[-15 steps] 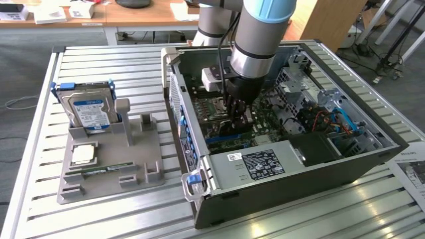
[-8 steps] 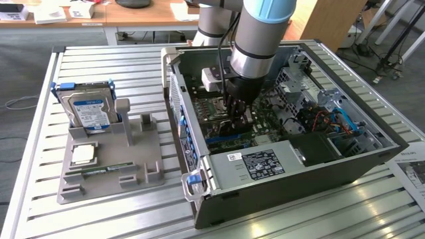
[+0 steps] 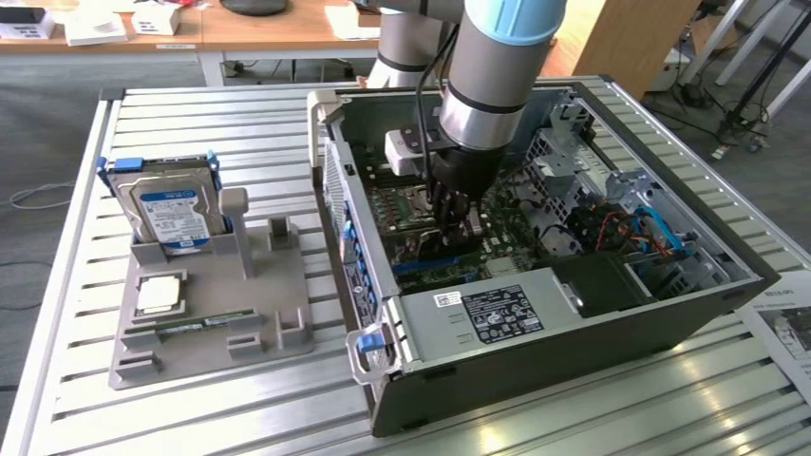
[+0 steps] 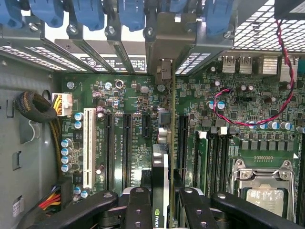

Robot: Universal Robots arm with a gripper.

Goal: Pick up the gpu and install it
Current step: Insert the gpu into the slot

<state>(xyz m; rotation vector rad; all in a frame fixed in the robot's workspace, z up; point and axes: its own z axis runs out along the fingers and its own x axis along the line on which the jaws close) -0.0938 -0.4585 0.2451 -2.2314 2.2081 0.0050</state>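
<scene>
Robot gripper (image 4: 160,210), fingers (image 4: 138,210) part-closed on the gpu (image 4: 160,176), holds card edge-on above motherboard (image 4: 124,138) slots inside open pc case (image 3: 709,313); little room either side.

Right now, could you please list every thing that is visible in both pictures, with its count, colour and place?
gpu: one, black with silvery bracket, edge-on over the motherboard slots, held between the jaws.
computer case: one, dark grey, open, on the slatted table.
motherboard: one, green, inside the case.
power supply: one, silver with black label, at the case's near side.
hard drive: one, silver with blue-white label, upright in the holder.
holder: one, grey, on the exterior view's left of the case.
memory stick: one, green, flat on the holder.
slatted table: one, silvery.
arm: one, grey and blue, reaching into the case.
gripper: one, black, shut on the gpu.
</scene>
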